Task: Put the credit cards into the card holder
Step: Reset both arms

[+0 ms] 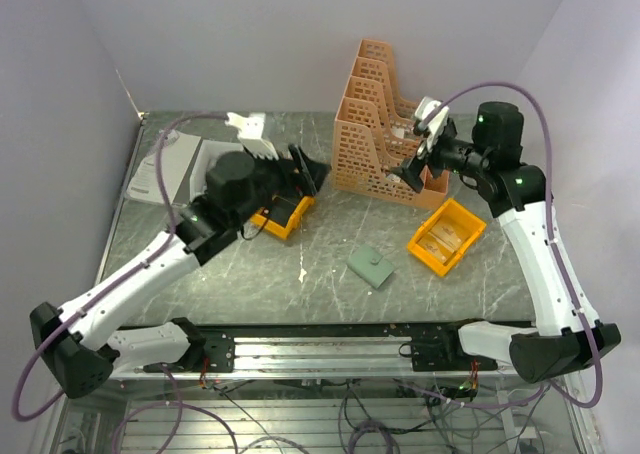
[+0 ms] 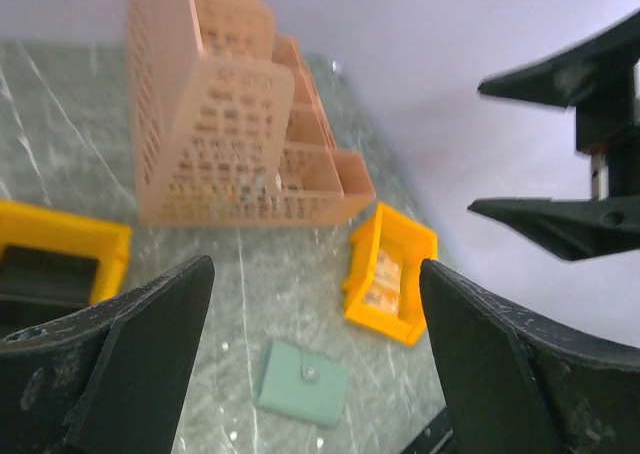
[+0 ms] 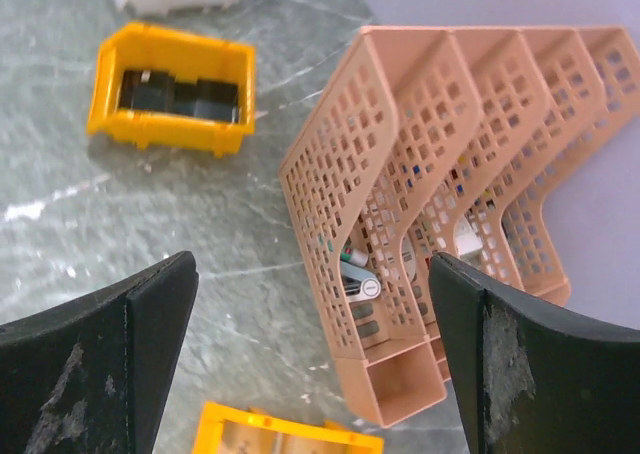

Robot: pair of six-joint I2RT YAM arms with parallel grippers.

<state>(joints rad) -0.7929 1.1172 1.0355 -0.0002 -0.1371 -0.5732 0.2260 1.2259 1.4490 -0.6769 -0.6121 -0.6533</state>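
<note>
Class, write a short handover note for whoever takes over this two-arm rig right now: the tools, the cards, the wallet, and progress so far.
Left tool: open, holding nothing.
Right tool: open, holding nothing, beside the peach plastic file rack.
Credit cards: inside the card holder.
Small grey-green soft card holder: closed, lying flat to the left of the right-hand yellow plastic bin, apart from it.
Done: the cards are in the holder and it is closed.
Left: only to draw the arms back.
</note>
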